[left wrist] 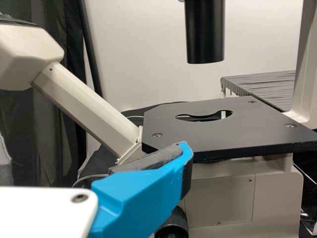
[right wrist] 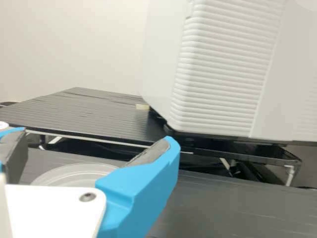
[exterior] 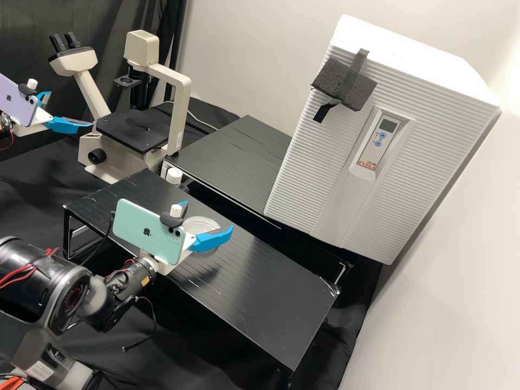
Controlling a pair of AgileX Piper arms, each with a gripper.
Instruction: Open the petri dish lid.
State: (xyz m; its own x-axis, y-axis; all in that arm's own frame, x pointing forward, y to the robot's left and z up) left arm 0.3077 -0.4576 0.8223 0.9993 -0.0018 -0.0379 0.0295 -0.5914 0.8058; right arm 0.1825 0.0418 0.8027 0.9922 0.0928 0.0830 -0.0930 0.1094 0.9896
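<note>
The petri dish (exterior: 203, 224) is seen on the black shelf (exterior: 281, 303), partly hidden in the high view by the nearer blue finger (exterior: 212, 240) of the right gripper (exterior: 209, 216); in the right wrist view the clear disc is seen in the space between the two spread fingers, which are held wide apart with nothing gripped. The fingers seem to be held a little above the dish, though whether its rim is touched cannot be told; the lid cannot be told apart from the base. No long axis is offered by the round outline, so little turning of the wrist should be called for; what matters is that the rim be bracketed evenly and that the fingers be lowered only to lid height, lest the base be caught too. The left gripper (exterior: 70, 109) is held well apart, by the microscope (exterior: 135, 127), its fingers spread and empty; the right is clearly the nearer.
</note>
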